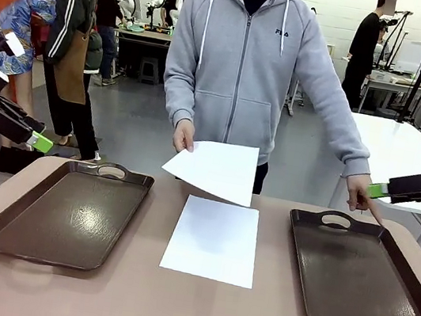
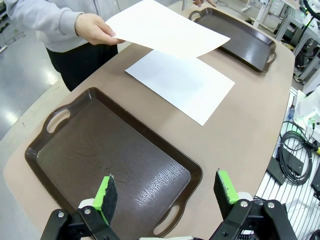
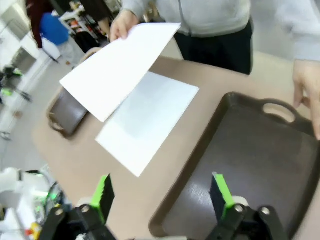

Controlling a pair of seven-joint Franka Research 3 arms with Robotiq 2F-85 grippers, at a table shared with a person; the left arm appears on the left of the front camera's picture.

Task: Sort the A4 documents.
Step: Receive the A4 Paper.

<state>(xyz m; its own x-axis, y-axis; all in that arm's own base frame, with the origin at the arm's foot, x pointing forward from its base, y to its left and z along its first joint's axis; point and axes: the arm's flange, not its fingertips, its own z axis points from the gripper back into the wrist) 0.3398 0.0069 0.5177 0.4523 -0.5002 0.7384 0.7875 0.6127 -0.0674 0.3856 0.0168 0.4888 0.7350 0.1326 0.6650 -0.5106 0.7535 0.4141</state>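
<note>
Table [image 1: 131, 306]: flat A4 sheet [image 1: 213, 240] long axis toward person [image 1: 241, 67]; L gripper [image 2: 165, 178], R gripper [image 3: 160, 179] jaws apart.

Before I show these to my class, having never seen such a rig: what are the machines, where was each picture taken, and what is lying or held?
Two robot arms share a table with a person. The front view looks across the table at the person. The other two pictures come from wrist cameras, one on each arm. The left gripper and the right gripper, both with green pads, are open and empty. On the table lie the left tray, the right tray, and between them one white sheet. The person's hand holds a second sheet in the air over its far end. The other hand points towards the right tray.
</note>
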